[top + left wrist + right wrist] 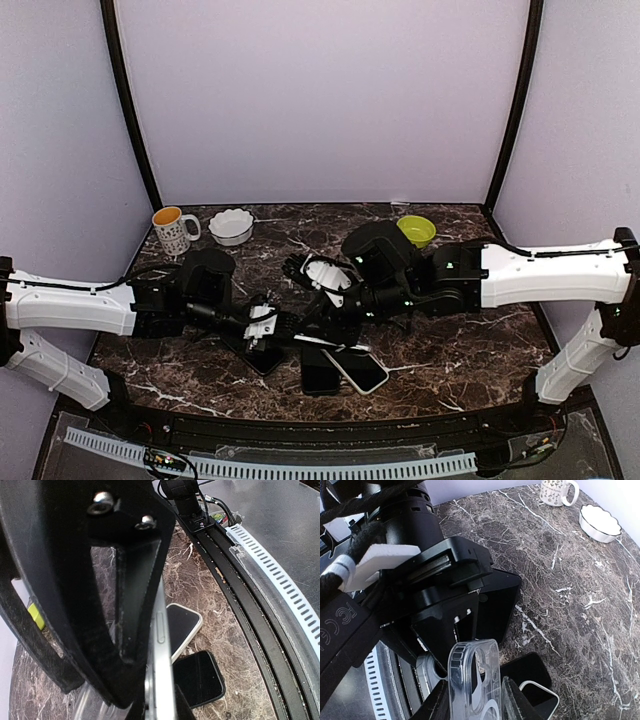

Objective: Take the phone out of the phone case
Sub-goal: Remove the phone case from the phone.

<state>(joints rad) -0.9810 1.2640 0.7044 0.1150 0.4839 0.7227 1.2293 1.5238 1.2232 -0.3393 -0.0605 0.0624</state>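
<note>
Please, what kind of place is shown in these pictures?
Probably a robot test cell in a lab: a left arm and right arm bolted at the edge of a marble-look table, plain walls closing it in, a slotted cable duct.

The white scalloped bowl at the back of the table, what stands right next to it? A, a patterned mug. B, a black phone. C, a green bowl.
A: the patterned mug stands just left of the white scalloped bowl, while the green bowl sits far off to the right.
</note>
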